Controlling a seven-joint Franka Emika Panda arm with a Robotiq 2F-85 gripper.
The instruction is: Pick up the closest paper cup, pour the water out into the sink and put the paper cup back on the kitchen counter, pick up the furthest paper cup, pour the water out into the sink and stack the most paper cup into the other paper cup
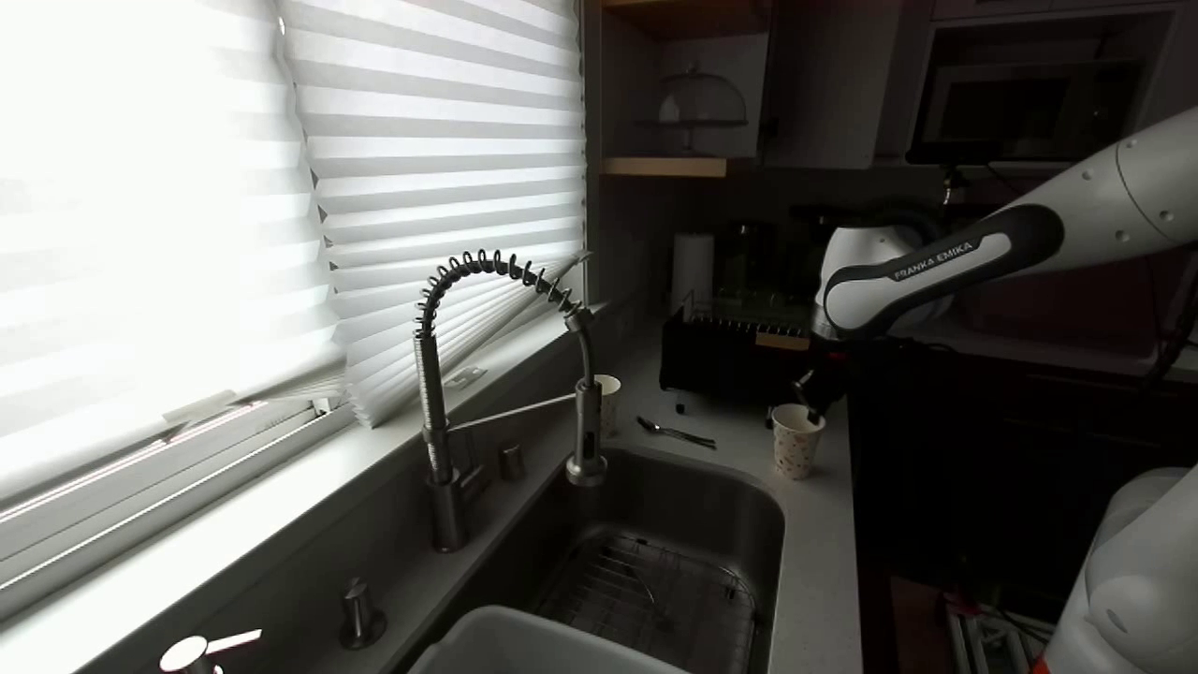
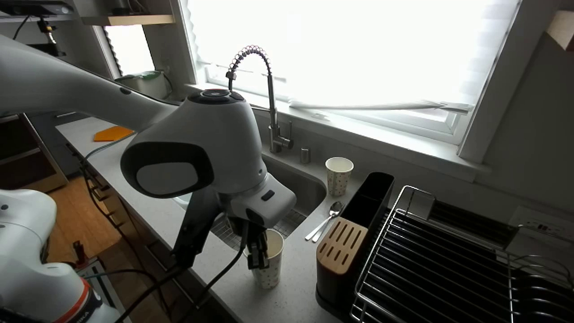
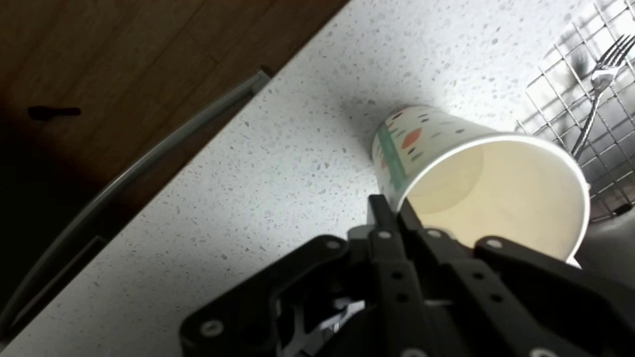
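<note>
A patterned paper cup (image 1: 794, 454) stands on the pale grey kitchen counter (image 1: 816, 571) beside the sink; it also shows in an exterior view (image 2: 272, 269) and in the wrist view (image 3: 426, 134). My gripper (image 3: 391, 206) is closed over this cup's rim, one finger outside the wall and one inside. The gripper also shows in both exterior views (image 1: 797, 402) (image 2: 258, 259). I cannot tell if the cup holds water. Another paper cup (image 2: 339, 177) stands upright behind the sink corner, partly hidden by the faucet (image 1: 588, 421) in an exterior view (image 1: 608, 398). The grey metal sink (image 1: 679, 487) lies between.
Two spoons (image 2: 327, 220) lie on the counter beside a black utensil holder (image 2: 343, 251) and a wire dish rack (image 2: 430, 260). A grey tub (image 1: 543, 646) sits in the sink's near part. A fork (image 3: 600, 82) lies on the sink's wire grid. The window sill runs behind the faucet.
</note>
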